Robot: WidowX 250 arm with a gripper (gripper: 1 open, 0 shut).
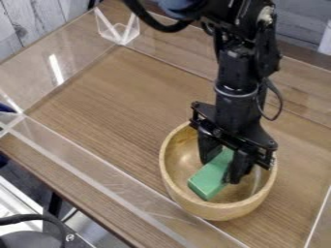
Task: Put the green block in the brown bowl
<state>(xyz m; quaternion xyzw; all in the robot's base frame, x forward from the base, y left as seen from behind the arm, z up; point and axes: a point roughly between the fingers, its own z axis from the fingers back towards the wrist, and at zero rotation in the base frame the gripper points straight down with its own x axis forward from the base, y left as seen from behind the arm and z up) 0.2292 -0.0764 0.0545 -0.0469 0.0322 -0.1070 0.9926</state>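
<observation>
The brown bowl [171, 172] sits on the wooden table at the front right of the camera view. The green block [208, 178] is inside it, tilted, with its lower end resting on the bowl's floor. My black gripper [227, 161] reaches straight down into the bowl, with one finger on each side of the block's upper end. It is shut on the block. The fingers hide the top of the block.
The wooden tabletop [116, 97] is fenced by low clear acrylic walls [77, 160] along its front and left edges. A small clear plastic bracket [119, 27] stands at the back left. My arm rises from the bowl toward the top of the view.
</observation>
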